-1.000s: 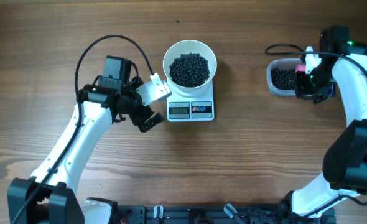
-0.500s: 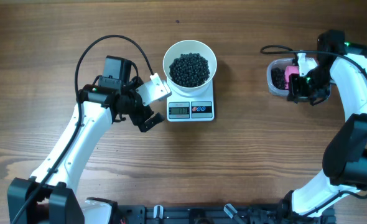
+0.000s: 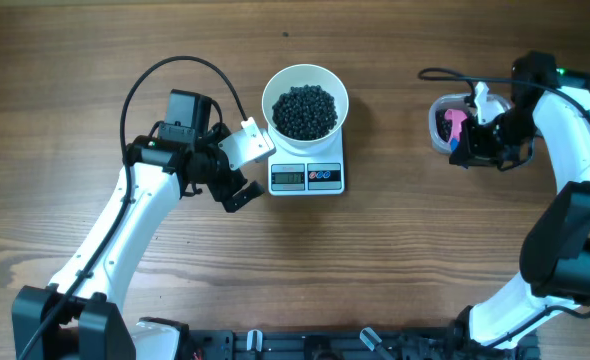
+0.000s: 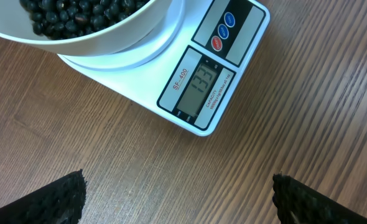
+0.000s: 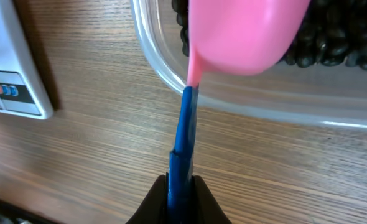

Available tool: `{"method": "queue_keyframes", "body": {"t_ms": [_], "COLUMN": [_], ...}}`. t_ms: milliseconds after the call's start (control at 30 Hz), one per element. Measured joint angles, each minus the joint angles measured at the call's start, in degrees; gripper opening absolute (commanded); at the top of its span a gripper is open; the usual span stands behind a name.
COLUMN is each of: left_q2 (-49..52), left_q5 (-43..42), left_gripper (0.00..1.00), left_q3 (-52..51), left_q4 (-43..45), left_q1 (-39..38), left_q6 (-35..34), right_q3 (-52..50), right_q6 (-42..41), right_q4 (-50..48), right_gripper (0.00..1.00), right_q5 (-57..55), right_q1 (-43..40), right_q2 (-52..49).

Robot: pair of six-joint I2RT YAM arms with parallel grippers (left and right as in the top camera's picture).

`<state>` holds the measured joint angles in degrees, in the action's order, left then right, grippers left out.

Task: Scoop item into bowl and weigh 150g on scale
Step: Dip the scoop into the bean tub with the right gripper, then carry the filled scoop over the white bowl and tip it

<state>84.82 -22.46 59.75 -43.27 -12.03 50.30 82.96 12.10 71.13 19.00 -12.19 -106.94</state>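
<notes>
From above, the round white bowl [image 3: 306, 77] sits on the small white rectangular digital scale [image 3: 307, 176] near the middle of the wooden table [image 3: 395, 260], and it holds a heap of small matte black beans [image 3: 305, 110]. The left gripper [image 3: 242, 168] hovers just beside the scale's left edge, its jaws spread wide with nothing between them. Far to the right, the right gripper [image 3: 472, 146] is at the clear rounded plastic tub [image 3: 436, 138], with the pink plastic scoop with a blue handle [image 3: 455, 122] reaching into it. The left wrist view looks down past two dark fingertips [image 4: 53, 199], set well apart at the bottom corners, onto the scale's front: the grey display reads 133 (red and blue buttons sit beside it), and the bowl's rim overhangs the platform. In the right wrist view the jaws are clamped tight on the blue handle, which crosses the tub's near wall. The pink head sits over more black beans inside the tub; whether it digs into them I cannot tell. A corner of the scale shows at the left edge.
</notes>
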Motion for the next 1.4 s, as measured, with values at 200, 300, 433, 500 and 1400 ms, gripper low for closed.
{"method": "queue_keyframes", "body": {"t_ms": [200, 300, 433, 500, 1400], "left_q2": [0.0, 0.0, 0.0, 0.0, 0.0], "left_q5": [0.0, 0.0, 0.0, 0.0, 0.0], "left_gripper": [1.00, 1.00, 1.00, 1.00, 1.00], "left_q3": [0.0, 0.0, 0.0, 0.0, 0.0], "left_q4": [0.0, 0.0, 0.0, 0.0, 0.0], "left_q1": [0.0, 0.0, 0.0, 0.0, 0.0], "left_q6": [0.0, 0.0, 0.0, 0.0, 0.0], "right_q3": [0.1, 0.1, 0.1, 0.1, 1.7], "right_q6": [0.1, 0.2, 1.7, 2.8, 3.5], "right_q4": [0.9, 1.1, 1.1, 1.1, -4.1], "right_gripper": [0.04, 0.04, 0.04, 0.04, 0.04], "right_q5": [3.5, 5.4, 9.6, 12.7, 36.9], "right_q1": [-3.5, -5.6, -10.1, -12.9, 1.8], "right_q2": [-0.5, -0.7, -0.9, -0.9, 2.1]}}
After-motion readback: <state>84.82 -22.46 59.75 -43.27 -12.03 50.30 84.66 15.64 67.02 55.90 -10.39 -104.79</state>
